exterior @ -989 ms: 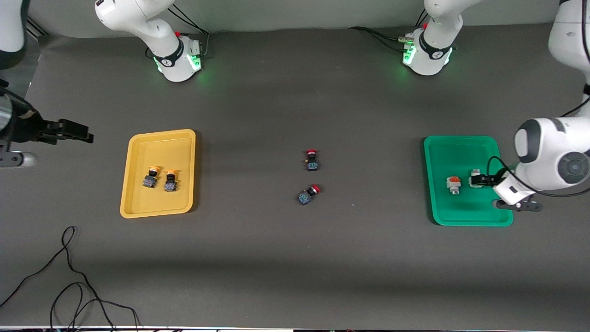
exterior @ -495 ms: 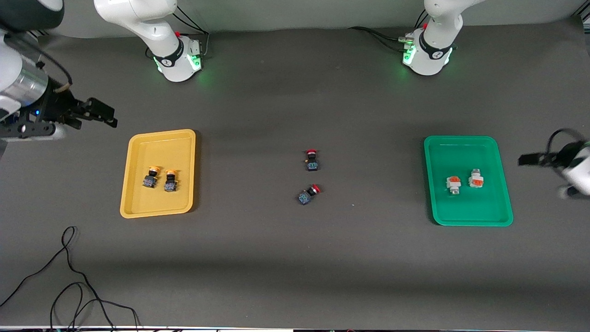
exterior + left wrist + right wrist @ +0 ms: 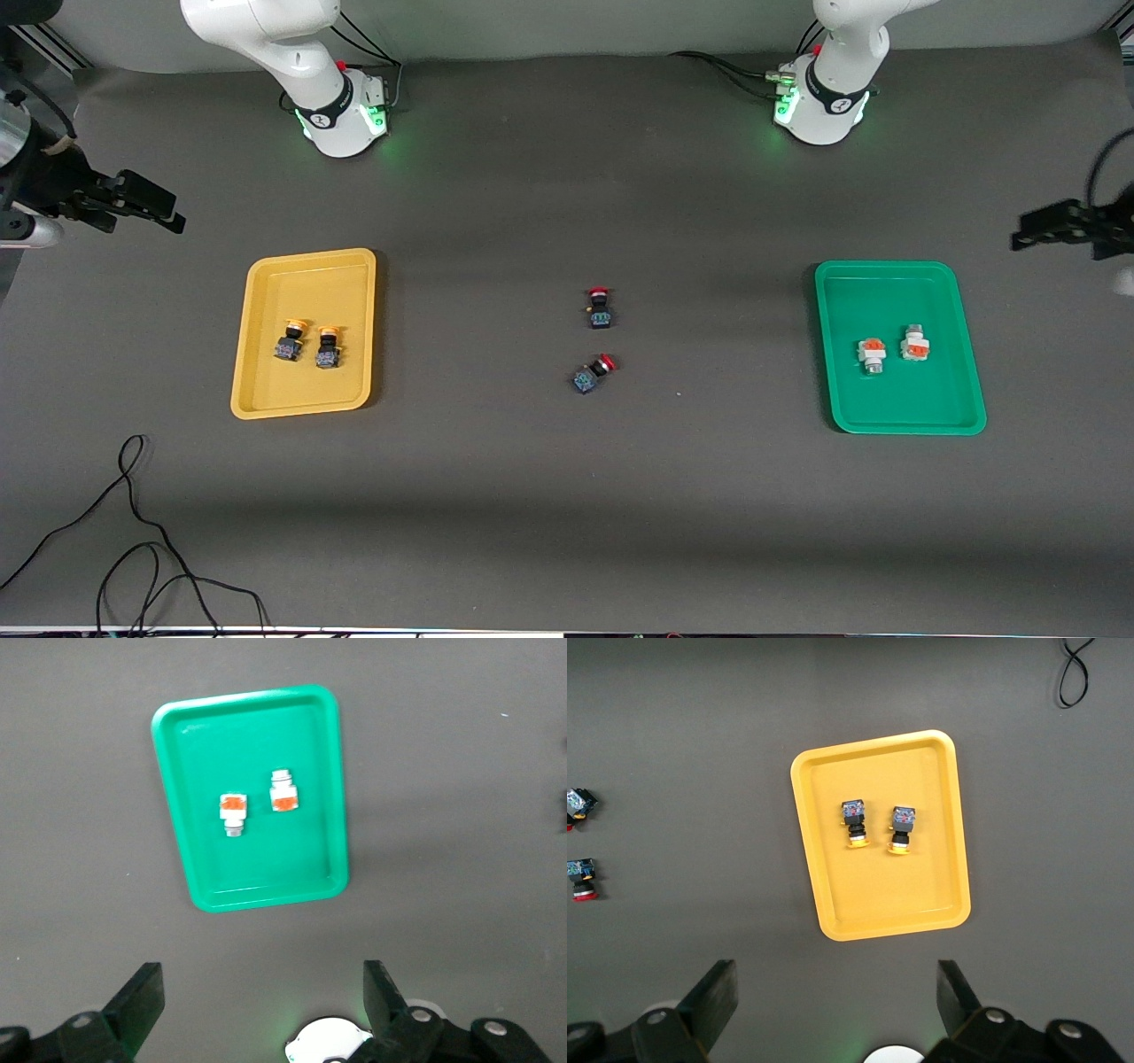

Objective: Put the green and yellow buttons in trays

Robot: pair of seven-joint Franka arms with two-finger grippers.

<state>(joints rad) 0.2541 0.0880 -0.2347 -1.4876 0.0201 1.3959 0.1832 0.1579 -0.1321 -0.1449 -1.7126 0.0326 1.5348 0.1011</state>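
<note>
On the worktop (image 3: 567, 496), toward the right arm's end: yellow tray (image 3: 257, 390), holding both yellow-capped switches (image 3: 289, 340) side by side near its middle, not touching; same pair visible in the right wrist view (image 3: 853, 823). Toward the left arm's end: green tray (image 3: 886, 418), holding both white-bodied switches (image 3: 872, 354) close together, just apart; confirmed in the left wrist view (image 3: 232, 814). Between the trays, well apart from each: two red-capped switches (image 3: 599, 307) on the bare worktop, one nearer the front camera than the other. Not part of the task; no handling called for.

Right gripper (image 3: 146, 206): raised over the worktop near the table edge, clear of the yellow tray, fingers (image 3: 713, 1001) spread wide, nothing held. Left gripper (image 3: 1054, 228): raised over the worktop beside the green tray's corner, fingers (image 3: 137, 1003) likewise spread wide, nothing held.

Step in hand, judged from the layout: sorting complete, all four switches seated in trays; arms clear of the work area. Next move, as a judgement: no further grasp required; withdrawal to rest only, keeping both grippers high and away from the trays to avoid disturbing the seated switches.
</note>
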